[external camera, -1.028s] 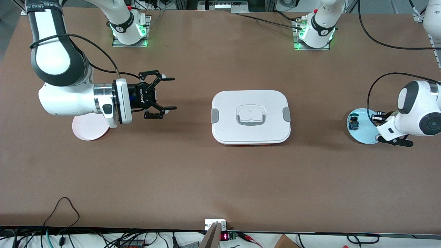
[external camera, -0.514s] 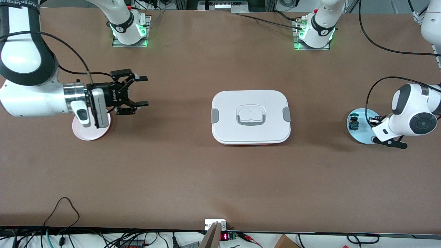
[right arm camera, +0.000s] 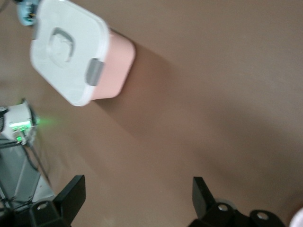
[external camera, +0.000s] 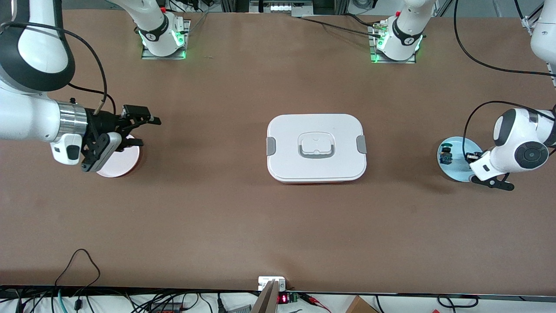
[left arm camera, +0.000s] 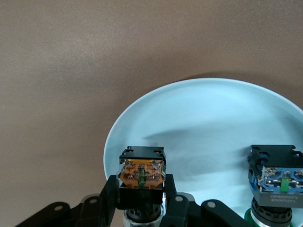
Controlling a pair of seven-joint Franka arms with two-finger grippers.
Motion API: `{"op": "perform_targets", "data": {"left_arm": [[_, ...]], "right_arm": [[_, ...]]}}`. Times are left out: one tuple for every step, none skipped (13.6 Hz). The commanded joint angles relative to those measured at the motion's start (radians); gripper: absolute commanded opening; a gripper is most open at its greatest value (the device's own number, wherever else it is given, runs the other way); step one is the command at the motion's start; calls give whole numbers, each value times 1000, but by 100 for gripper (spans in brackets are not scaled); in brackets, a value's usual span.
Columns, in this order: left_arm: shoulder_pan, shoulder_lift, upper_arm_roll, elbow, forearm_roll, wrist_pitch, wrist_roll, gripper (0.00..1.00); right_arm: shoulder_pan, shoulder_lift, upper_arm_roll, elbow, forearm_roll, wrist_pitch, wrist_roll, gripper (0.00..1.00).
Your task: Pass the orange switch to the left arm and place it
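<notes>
Orange switch (left arm camera: 141, 172), tiny push-button with a clear orange body in a black frame, is at the round pale-blue plate (external camera: 456, 171) near the table edge at the left arm's end. Left pincer (left arm camera: 142, 208) clenched on it, fingers either side of its base; plate surface right under it, so can't clearly tell whether it is lifted or resting; not let go yet. A similar small blue-green switch (left arm camera: 279, 182) stands just beside it on the same plate, not touched.

Step in hand: put-down by the left arm, switch being lowered onto the plate. Next move, as I judge it: open the left pincer and let go of the orange switch on the plate without bumping the blue-green switch.

Right pincer (external camera: 137, 130) open, jaws wide, empty, hanging by the round pale-pink plate (external camera: 124, 163) near the table edge at the right arm's end; this arm waits.

Large white rounded-rectangular plastic box (external camera: 316, 148), grey side clips, grey-edged handle on the lid, pink lower body in the right wrist view, sits mid-table, squarely between the two plates. Direct line is blocked; bare brown table (external camera: 278, 234) is wide open both toward the front camera's edge and toward the arm bases' edge, so go around or high over. Risk: low crossing clips the lid.
</notes>
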Motion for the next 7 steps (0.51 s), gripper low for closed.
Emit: {"op": "perform_targets", "data": {"left_arm": [[6,14,-9,8,28,-8,-42,13],[3,14,-9,8,28,-11,-44,20],[3,14,-11,8,28,-13,-45,25],[3,14,-11,8,26,-23,-45,33],[1,14,-11,10,26,-33,-44,41],[1,12,-11,10,26,-33,-39,61],[6,4,-14,14,19,-34,-24,100]], "right_arm": [[1,12,8,36,-140,24,175,100],[1,12,9,46,-203,20,250,100],[1,11,9,49,-243,6,301,100],[1,9,9,49,-303,-26,335,100],[4,6,11,49,-382,-46,337,100],[14,2,14,51,-464,-49,335,100],[14,-9,20,51,-543,-51,329,100]]}}
